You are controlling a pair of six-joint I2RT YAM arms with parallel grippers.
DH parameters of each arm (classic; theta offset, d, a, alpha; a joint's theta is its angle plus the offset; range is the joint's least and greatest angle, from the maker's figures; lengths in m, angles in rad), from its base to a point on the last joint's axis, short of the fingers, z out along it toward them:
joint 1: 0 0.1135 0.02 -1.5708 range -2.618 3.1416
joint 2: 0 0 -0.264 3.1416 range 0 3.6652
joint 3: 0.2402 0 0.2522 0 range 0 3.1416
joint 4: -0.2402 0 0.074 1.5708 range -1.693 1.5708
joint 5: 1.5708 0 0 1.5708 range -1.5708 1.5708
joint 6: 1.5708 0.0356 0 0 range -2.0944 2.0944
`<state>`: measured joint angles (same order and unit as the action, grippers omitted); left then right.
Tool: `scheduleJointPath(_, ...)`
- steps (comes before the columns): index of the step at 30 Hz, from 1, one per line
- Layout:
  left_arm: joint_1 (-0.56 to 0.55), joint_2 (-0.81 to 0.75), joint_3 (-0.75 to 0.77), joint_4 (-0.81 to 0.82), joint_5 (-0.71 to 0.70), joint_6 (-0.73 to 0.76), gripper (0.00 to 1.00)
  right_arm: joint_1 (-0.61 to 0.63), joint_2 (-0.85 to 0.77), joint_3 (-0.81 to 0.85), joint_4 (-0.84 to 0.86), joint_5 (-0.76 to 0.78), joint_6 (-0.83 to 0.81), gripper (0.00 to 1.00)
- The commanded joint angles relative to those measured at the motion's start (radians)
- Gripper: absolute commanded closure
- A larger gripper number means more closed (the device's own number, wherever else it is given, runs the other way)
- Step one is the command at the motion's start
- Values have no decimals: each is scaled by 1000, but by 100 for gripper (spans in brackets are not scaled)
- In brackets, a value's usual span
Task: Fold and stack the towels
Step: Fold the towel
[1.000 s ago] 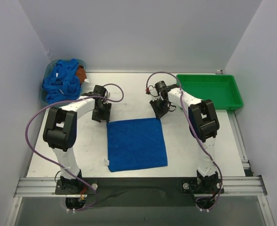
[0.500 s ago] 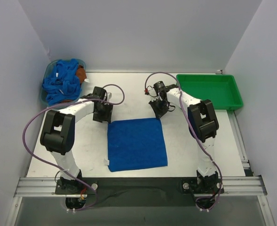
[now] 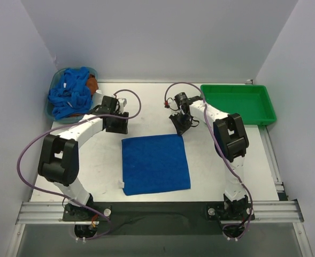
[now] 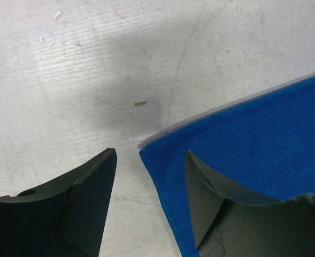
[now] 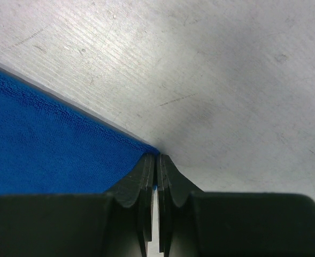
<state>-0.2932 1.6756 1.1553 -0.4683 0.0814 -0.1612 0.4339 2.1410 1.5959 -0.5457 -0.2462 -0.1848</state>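
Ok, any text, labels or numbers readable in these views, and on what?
None can be read.
White tag on the flat towel: too small to read.
Towel pile: tags too small to read.
Tray and table: no lettering visible.

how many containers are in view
2. A green tray sits at the far right corner; a clear bin at the far left corner holds bunched blue towels. None looks hidden.
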Motion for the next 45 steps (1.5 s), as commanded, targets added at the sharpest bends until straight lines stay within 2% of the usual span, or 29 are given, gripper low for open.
scheduleJointPath(1, -23, 45, 15, -29, -28, 43, 37, 8, 14, -37, -82, 41, -18, 100)
scheduleJointPath(8, -38, 122, 44, -66, -68, 54, 43, 8, 10, -45, -79, 44, -19, 100)
scheduleJointPath(10, -43, 139, 47, -69, -74, 55, 48, 6, 10, -48, -80, 44, -21, 100)
scheduleJointPath(25, -70, 257, 64, -130, -166, 54, 48, 9, 11, -48, -79, 41, -19, 100)
scheduleJointPath(31, -75, 291, 81, -150, -144, 46, 63, 9, 13, -51, -77, 50, -21, 100)
scheduleJointPath(34, -75, 300, 89, -155, -138, 45, 61, 9, 11, -57, -77, 51, -24, 100)
scheduleJointPath(40, -64, 309, 89, -165, -140, 49, 41, 9, 10, -62, -76, 56, -25, 100)
scheduleJointPath(45, -28, 300, 110, -171, -109, 60, 39, 9, 8, -63, -76, 56, -27, 100)
